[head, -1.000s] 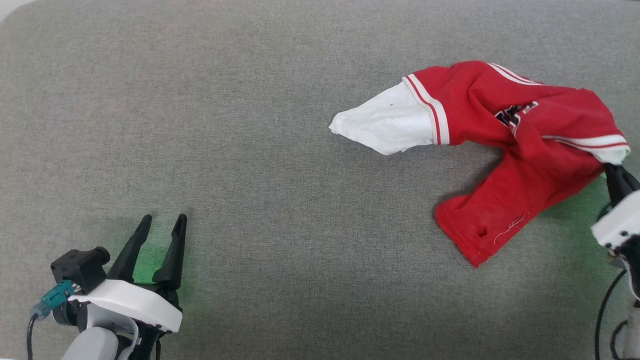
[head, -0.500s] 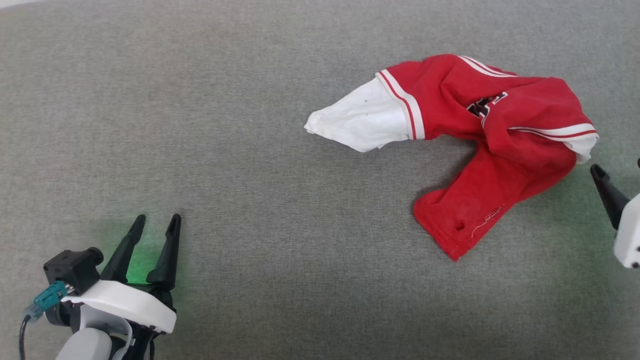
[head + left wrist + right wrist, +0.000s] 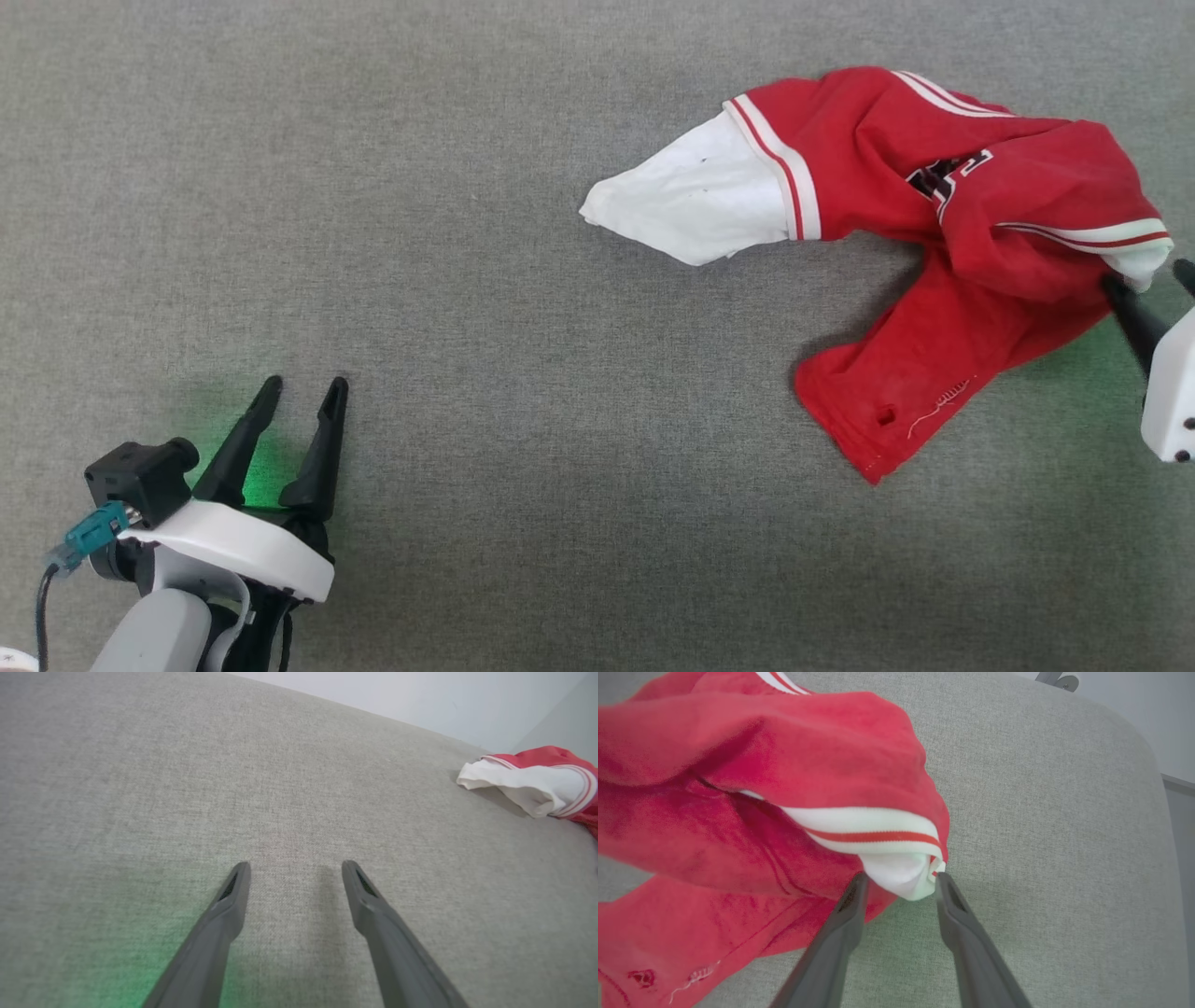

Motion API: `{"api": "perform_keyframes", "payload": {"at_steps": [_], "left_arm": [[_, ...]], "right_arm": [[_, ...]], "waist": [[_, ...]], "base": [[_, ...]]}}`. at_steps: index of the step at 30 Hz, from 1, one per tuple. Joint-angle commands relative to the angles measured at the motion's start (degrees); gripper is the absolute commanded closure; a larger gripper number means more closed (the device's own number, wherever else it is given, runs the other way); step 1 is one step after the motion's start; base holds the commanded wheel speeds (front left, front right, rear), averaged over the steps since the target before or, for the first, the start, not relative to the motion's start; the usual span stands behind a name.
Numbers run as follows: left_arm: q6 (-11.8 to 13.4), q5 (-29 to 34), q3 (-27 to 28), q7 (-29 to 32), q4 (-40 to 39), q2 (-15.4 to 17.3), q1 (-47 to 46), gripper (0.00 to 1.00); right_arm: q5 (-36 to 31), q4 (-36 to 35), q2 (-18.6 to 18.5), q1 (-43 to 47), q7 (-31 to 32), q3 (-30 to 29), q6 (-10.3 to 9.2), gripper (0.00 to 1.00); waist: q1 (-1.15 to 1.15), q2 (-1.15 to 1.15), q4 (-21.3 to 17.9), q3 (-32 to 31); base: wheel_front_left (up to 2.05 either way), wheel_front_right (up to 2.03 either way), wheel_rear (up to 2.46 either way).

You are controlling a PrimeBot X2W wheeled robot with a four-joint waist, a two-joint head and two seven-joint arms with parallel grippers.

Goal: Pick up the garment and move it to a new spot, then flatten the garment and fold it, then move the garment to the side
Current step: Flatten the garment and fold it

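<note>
Grey cloth top [image 3: 523, 308]: garment [image 3: 980, 243] crumpled at far right, long axis running L–R. R gripper [image 3: 901, 879] much nearer, fingers spread either side of its white sleeve end [image 3: 896, 868], not pinching. L gripper [image 3: 305, 385] spread too, well apart over bare top.

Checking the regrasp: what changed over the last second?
The right gripper let go of the white sleeve end of the garment, backed off, then returned open to straddle it. The garment stayed crumpled; the left gripper stayed open, idle.
</note>
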Motion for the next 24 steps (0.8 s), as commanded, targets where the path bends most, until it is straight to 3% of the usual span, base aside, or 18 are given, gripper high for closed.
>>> {"api": "perform_keyframes", "payload": {"at_steps": [1,6,7,8,13,16,18,21,24], "left_arm": [[0.03,-0.60,0.12,-0.11,-0.20,0.24,-0.63,0.00],[0.03,-1.01,0.27,-0.10,-0.53,0.87,-0.81,0.00],[0.03,-1.00,0.31,-0.10,-0.58,0.99,-0.80,0.00],[0.03,-1.00,0.27,-0.09,-0.62,1.01,-0.80,0.00],[0.03,-1.00,-0.14,-0.07,-0.54,1.04,-1.01,0.00],[0.03,-1.13,-0.46,-0.07,-0.32,0.75,-1.40,0.00],[0.03,-1.39,-0.61,-0.07,-0.15,0.46,-1.41,0.00],[0.03,-1.35,-1.09,-0.08,0.32,-0.05,-1.64,0.00],[0.03,-1.67,-1.78,-0.08,0.87,-0.92,-2.15,0.00]], "right_arm": [[-0.48,0.60,0.56,-1.03,-1.04,-0.51,-0.04,0.40],[-1.66,2.62,2.24,-2.16,-3.16,-1.03,-0.04,0.70],[-1.73,2.93,2.54,-2.40,-3.50,-0.99,-0.04,0.91],[-1.89,3.27,2.75,-2.53,-3.73,-1.00,-0.04,1.00],[-3.95,3.10,0.99,-2.94,-4.97,-0.66,-0.04,1.00],[-7.75,0.91,-4.68,-3.71,-6.04,1.66,-0.04,1.00],[-10.02,-1.42,-10.37,-4.79,-6.50,6.35,-0.03,1.00],[-9.51,-3.87,-14.56,-9.29,-6.12,12.95,-0.04,1.00],[-7.94,-4.47,-15.70,-15.50,-4.86,21.99,-0.08,1.00]], "waist": [[0.00,0.00,0.19,0.40],[0.00,0.00,0.06,1.22],[0.00,0.00,-0.07,1.35],[0.00,0.00,-0.16,1.43],[0.00,0.00,-0.23,1.47],[0.00,0.00,0.09,1.17],[0.00,0.00,0.43,0.84],[0.00,0.00,1.17,0.31],[0.00,0.00,2.11,0.02]], "base": [[0.00,0.00,0.00],[0.00,0.00,0.00],[0.00,0.00,0.00],[0.00,0.00,0.00],[0.00,0.00,0.00],[0.00,0.00,0.00],[0.00,0.00,0.00],[0.00,0.00,0.00],[0.00,0.00,0.00]]}}
